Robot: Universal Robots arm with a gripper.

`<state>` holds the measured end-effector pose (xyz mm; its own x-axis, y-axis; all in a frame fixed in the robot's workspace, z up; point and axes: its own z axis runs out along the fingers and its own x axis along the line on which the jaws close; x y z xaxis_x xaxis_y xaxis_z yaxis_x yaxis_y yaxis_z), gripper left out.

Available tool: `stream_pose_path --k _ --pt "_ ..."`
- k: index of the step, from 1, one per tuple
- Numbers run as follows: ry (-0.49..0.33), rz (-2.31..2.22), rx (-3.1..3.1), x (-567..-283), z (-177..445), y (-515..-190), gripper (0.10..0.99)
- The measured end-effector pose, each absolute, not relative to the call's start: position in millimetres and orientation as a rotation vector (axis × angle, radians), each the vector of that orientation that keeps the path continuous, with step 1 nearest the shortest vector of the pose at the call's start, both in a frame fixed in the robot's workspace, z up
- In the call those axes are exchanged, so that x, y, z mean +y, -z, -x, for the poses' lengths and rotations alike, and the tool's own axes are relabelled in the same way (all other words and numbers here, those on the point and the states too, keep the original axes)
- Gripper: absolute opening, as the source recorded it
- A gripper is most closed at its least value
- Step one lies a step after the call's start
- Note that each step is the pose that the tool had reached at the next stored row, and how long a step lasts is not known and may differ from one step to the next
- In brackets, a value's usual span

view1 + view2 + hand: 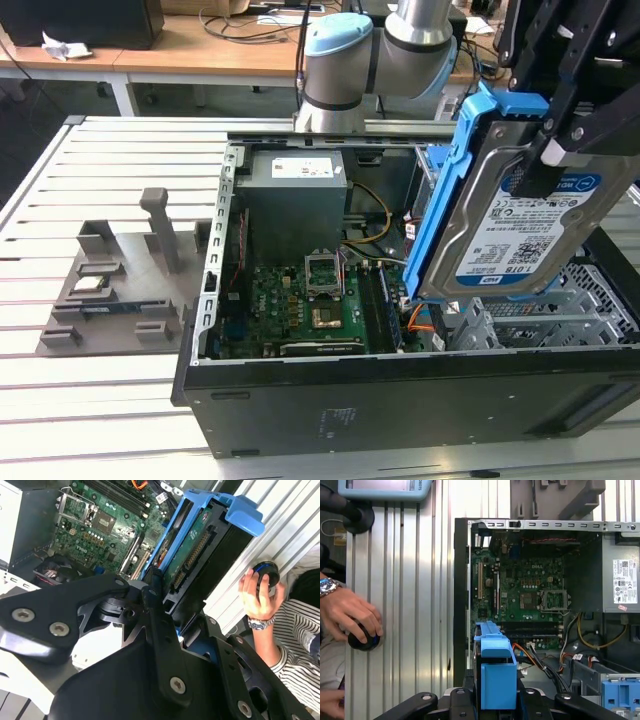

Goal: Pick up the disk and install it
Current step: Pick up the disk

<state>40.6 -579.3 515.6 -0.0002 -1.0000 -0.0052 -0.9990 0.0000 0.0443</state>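
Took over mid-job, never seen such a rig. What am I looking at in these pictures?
A grey-and-blue robot arm works over an open black computer case on a slatted metal table. The exterior view watches from off the arm; both wrist views ride on it. Its black gripper is shut on the flat silver metal disk in a blue plastic bracket, held above the case. A grey parts tray sits at the exterior view's left. A person's hand rests on a small black knob.
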Motion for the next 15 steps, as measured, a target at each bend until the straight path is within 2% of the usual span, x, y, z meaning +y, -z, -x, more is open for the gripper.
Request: stream_pose_path --k 15 --pt "0.054 -2.201 -2.202 -579.3 -54.1 -515.1 0.365"
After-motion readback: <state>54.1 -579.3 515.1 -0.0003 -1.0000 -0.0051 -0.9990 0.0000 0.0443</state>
